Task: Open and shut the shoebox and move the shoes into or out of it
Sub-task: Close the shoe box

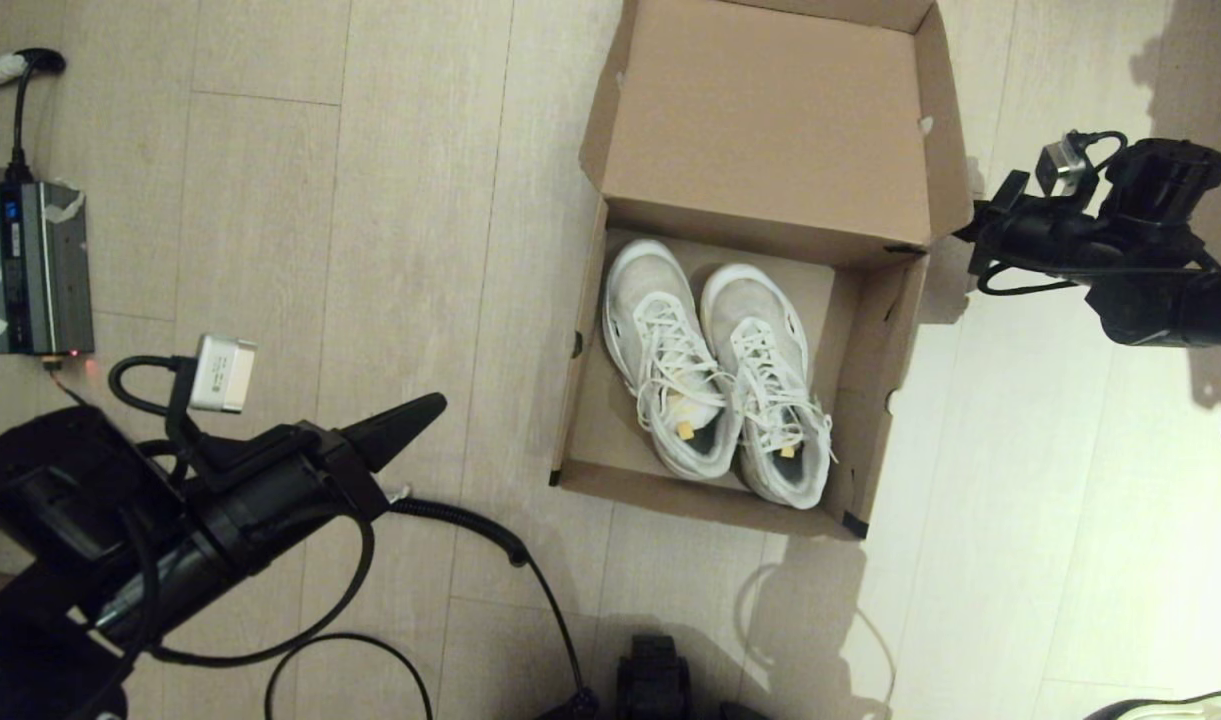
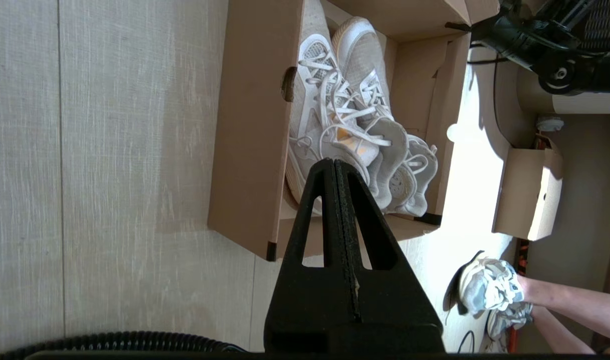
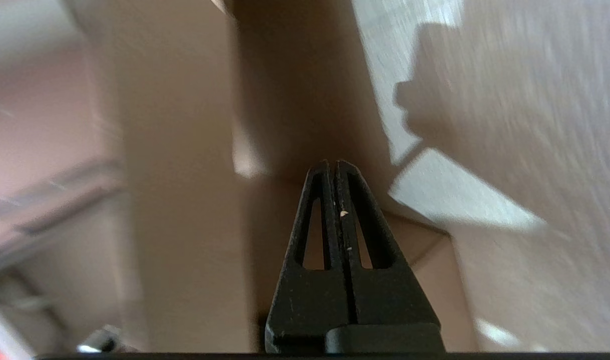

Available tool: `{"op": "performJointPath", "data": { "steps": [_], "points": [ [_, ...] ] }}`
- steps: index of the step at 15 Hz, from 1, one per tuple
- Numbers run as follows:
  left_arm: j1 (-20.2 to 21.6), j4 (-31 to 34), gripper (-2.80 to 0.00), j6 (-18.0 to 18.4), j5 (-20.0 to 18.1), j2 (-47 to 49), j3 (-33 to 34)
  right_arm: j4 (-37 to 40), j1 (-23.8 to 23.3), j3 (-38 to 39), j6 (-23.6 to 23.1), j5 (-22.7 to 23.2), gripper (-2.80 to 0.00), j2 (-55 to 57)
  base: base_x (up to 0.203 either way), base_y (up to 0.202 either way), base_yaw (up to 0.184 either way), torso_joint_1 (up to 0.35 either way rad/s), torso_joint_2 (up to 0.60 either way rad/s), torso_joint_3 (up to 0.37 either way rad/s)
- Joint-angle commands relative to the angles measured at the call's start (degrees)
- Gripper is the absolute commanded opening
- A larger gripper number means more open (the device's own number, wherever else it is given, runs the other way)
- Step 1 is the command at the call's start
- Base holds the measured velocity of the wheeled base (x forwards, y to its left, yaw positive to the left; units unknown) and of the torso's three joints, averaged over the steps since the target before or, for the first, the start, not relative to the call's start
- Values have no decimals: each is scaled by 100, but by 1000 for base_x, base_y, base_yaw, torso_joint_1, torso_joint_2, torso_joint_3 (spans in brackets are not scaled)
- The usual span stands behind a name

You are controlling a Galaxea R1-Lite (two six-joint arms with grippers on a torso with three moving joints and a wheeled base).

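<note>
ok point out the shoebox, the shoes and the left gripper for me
shoebox [image 1: 770, 130]: head view, inside face of the raised lid.
shoes [image 1: 715, 370]: head view, where the pair meets at the laces.
left gripper [image 2: 334, 162]: left wrist view, tips of the shut fingers.

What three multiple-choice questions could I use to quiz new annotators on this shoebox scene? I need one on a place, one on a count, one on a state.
1. Where are the shoes?
A. on the floor beside the box
B. inside the shoebox
C. in a gripper

2. How many shoes lie in the shoebox?
A. one
B. two
C. three

3. How does the shoebox lid stand?
A. folded back, open
B. shut flat
C. torn off

Key: 1 B, both sit within the walls in the head view. 2 B, a pair lies side by side. 3 A, the flap leans back and the inside shows.
</note>
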Motion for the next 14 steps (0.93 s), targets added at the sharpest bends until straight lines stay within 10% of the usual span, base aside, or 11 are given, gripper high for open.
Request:
{"op": "performJointPath", "data": {
  "steps": [1,3,10,14],
  "points": [
    [0,-48,-280,-10,-16,-24,39,-543,16,-5,675,15,-280,138,0,0,0,0,0,0],
    [0,-48,-280,-19,-8,-24,81,-1204,64,-16,1370,-5,-280,242,0,0,0,0,0,0],
    [9,-48,-280,-19,-8,-34,210,-1358,257,-31,1454,11,-280,470,0,0,0,0,0,0],
    [9,-48,-280,-19,1,-59,210,-2123,292,-66,2599,-1,-280,569,0,0,0,0,0,0]
  ]
}}
